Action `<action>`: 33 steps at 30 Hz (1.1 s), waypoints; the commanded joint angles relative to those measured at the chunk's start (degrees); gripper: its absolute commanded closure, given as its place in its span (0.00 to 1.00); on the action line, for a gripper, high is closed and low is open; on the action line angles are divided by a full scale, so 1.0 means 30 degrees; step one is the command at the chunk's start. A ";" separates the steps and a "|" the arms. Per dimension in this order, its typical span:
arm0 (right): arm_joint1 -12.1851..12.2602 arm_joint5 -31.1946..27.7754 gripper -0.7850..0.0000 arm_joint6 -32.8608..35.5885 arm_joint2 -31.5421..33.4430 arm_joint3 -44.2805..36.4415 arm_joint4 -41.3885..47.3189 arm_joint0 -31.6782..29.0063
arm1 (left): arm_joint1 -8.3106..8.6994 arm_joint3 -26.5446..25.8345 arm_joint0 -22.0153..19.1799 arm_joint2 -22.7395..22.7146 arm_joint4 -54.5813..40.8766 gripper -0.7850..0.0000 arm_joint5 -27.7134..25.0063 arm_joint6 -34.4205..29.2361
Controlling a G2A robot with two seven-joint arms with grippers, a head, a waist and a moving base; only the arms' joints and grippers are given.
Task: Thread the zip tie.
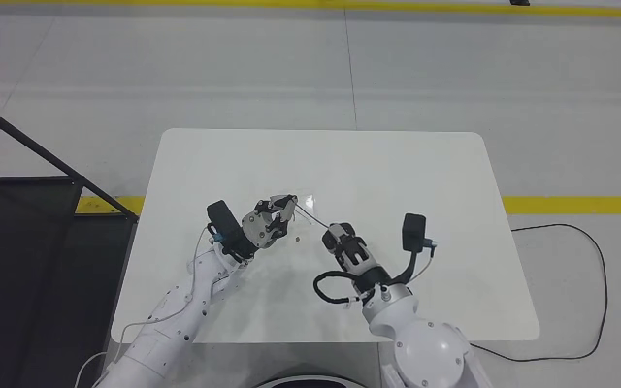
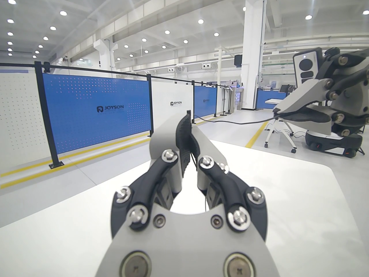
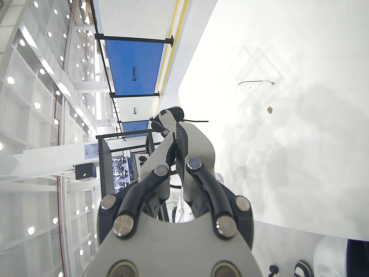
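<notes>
Left end effector (image 2: 188,120) — fingers pressed together on one end of the black zip tie (image 2: 230,122). Right end effector (image 2: 277,112) — likewise closed, pinching the other end. The tie spans the gap between them, held above the white surface (image 1: 408,165), near its middle.

**Around the white table**

A white table (image 1: 427,175) with rounded corners stands on a pale grey floor. On it lie a clear square sheet (image 3: 253,67) and, near that, a small brown speck (image 3: 270,109). A yellow floor line (image 1: 563,205) runs off to the right. Blue fence panels (image 2: 95,110) stand beyond the table, and a dark framed panel (image 1: 39,252) stands to its left.
</notes>
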 commanded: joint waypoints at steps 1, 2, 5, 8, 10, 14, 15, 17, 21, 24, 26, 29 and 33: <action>-0.0021 -0.0004 1.00 0.0028 -0.0005 0.0003 -0.0061 0.0022 | 0.0000 0.0000 0.0000 0.0000 0.0000 1.00 0.0000 0.0000; -0.0033 -0.0012 1.00 0.0037 -0.0008 0.0003 -0.0066 0.0018 | 0.0000 0.0000 0.0000 0.0000 0.0000 1.00 0.0000 0.0000; -0.0065 -0.0037 1.00 0.0082 0.0000 0.0003 -0.0073 0.0002 | 0.0000 0.0000 0.0000 0.0000 0.0000 1.00 0.0000 0.0000; -0.0096 -0.0022 1.00 0.0089 0.0018 -0.0001 -0.0117 -0.0015 | 0.0000 0.0000 0.0000 0.0000 0.0000 1.00 0.0000 0.0000; -0.0116 -0.0012 1.00 0.0100 0.0015 0.0002 -0.0155 -0.0019 | 0.0000 0.0000 0.0000 0.0000 0.0000 1.00 0.0000 0.0000; -0.0159 0.0072 1.00 0.0162 0.0007 0.0009 -0.0214 0.0019 | 0.0000 0.0000 0.0000 0.0000 0.0000 1.00 0.0000 0.0000; -0.0173 0.0101 1.00 0.0169 0.0005 0.0002 -0.0215 0.0039 | 0.0000 0.0000 0.0000 0.0000 0.0000 1.00 0.0000 0.0000; -0.0201 0.0168 1.00 0.0176 -0.0014 0.0026 -0.0263 0.0105 | 0.0000 0.0000 0.0000 0.0000 0.0000 1.00 0.0000 0.0000; -0.0269 0.0351 1.00 0.0160 -0.0052 0.0079 -0.0256 0.0230 | 0.0000 0.0000 0.0000 0.0000 0.0000 1.00 0.0000 0.0000; -0.0316 0.0468 1.00 0.0172 -0.0077 0.0082 -0.0258 0.0307 | 0.0000 0.0000 0.0000 0.0000 0.0000 1.00 0.0000 0.0000; -0.0350 0.0529 1.00 0.0134 -0.0091 0.0086 -0.0266 0.0344 | 0.0000 0.0000 0.0000 0.0000 0.0000 1.00 0.0000 0.0000; -0.0397 0.0590 1.00 0.0117 -0.0117 0.0099 -0.0273 0.0398 | 0.0000 0.0000 0.0000 0.0000 0.0000 1.00 0.0000 0.0000; -0.0463 0.0633 1.00 0.0108 -0.0095 0.0112 -0.0190 0.0468 | 0.0000 0.0000 0.0000 0.0000 0.0000 1.00 0.0000 0.0000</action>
